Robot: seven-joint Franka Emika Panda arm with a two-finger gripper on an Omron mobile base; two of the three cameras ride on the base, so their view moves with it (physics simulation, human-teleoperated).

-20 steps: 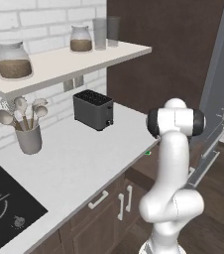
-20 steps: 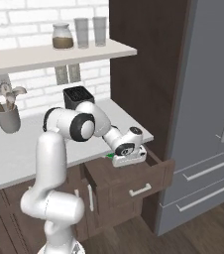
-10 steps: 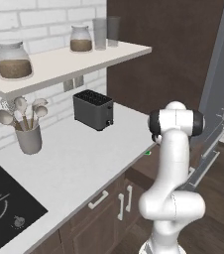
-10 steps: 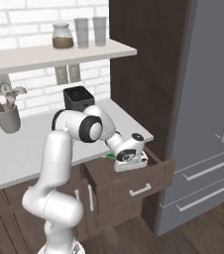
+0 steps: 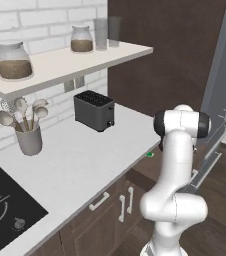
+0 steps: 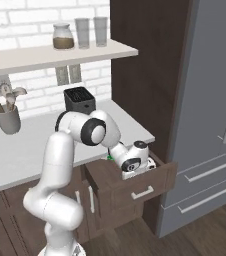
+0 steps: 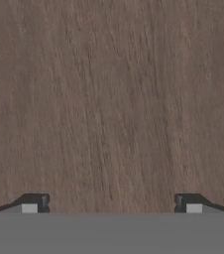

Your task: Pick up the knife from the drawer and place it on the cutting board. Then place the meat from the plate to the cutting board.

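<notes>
Hand (image 7: 112, 201) is down inside the pulled-out drawer (image 6: 135, 187), fingertips spread wide with nothing between them, facing bare brown wood. Knife (image 6: 109, 157) peeks out as a speck of green at the drawer's back edge, just under the table (image 6: 30, 145) lip behind the forearm.

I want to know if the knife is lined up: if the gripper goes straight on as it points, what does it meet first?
Probably bare wood of the drawer: the open gripper faces brown grain with no knife between its tips.
</notes>
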